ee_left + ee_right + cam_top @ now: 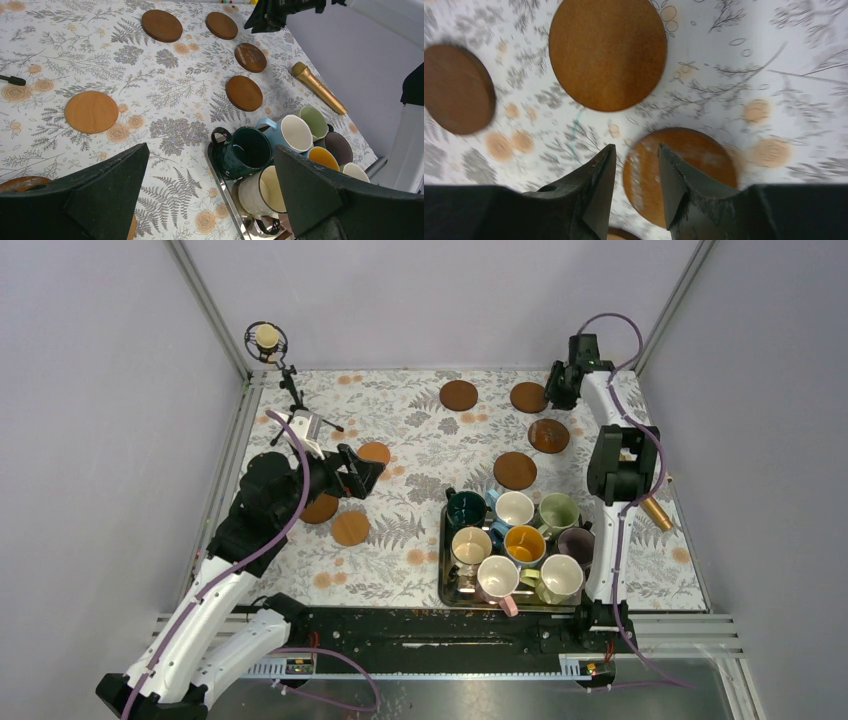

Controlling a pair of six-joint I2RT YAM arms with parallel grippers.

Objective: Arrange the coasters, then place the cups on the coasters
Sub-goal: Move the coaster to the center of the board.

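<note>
Top view, coasters: four dark coasters (515, 470) lie apart from one another toward 1 o'clock on the flowered desk (420, 440). Three paler ones sit near 9 o'clock, by the left arm.
Top view, cups: eight cups (514, 508) stand packed in the steel tray (444, 580) toward 5 o'clock, none on a coaster.
Top view, hands: the left hand (368, 478) hovers at 9 o'clock. The right hand (553, 395) is far out at 1 o'clock, near the farthest dark coasters.
Left wrist view, left hand: its fingers (100, 195) are spread wide with nothing between them. The dark green cup (245, 150) sits at the tray's corner.
Right wrist view, right hand: its fingers (594, 190) are partly apart, gripping nothing, above a scuffed coaster (704, 155). Another coaster lies at 12 o'clock, a third at 9 o'clock.
</note>
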